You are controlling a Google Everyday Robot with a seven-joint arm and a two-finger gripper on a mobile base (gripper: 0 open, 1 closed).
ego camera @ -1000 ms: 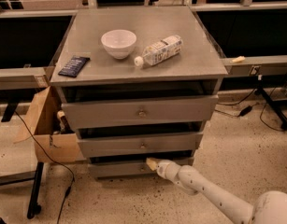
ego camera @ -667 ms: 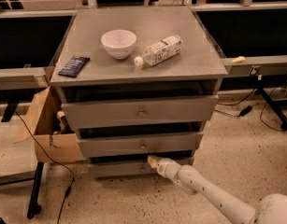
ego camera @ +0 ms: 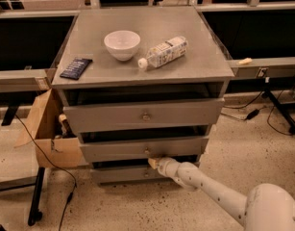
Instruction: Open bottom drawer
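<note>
I have the arm (ego camera: 209, 189) reaching in from 5 o'clock, low over the floor, because the bottom drawer (ego camera: 118, 174) sits right at the foot of the cabinet (ego camera: 204, 66). The gripper (ego camera: 153, 163) is at the upper edge of that drawer's front, in the dark gap under the middle drawer (ego camera: 113, 150), just above and to the 1 o'clock side of where I judge the small knob to be. The gripper is shut, but I cannot tell from here whether it has hold of anything.

The bottom drawer looks slightly open, its front standing out a little like the two above. The top drawer (ego camera: 104, 117) and the middle one both stand out a little, so their knobs are easy to mistake for the target; keeping the wrist this low avoids that.

On top, toward 12 o'clock, a white bowl (ego camera: 122, 44) and a plastic bottle (ego camera: 164, 53) on its side lie close together, with a dark packet (ego camera: 76, 67) at 10 o'clock. A cardboard box (ego camera: 46, 129) stands at 9 o'clock beside the cabinet. I judge a straight pull toward 6 o'clock should leave all of them undisturbed.
</note>
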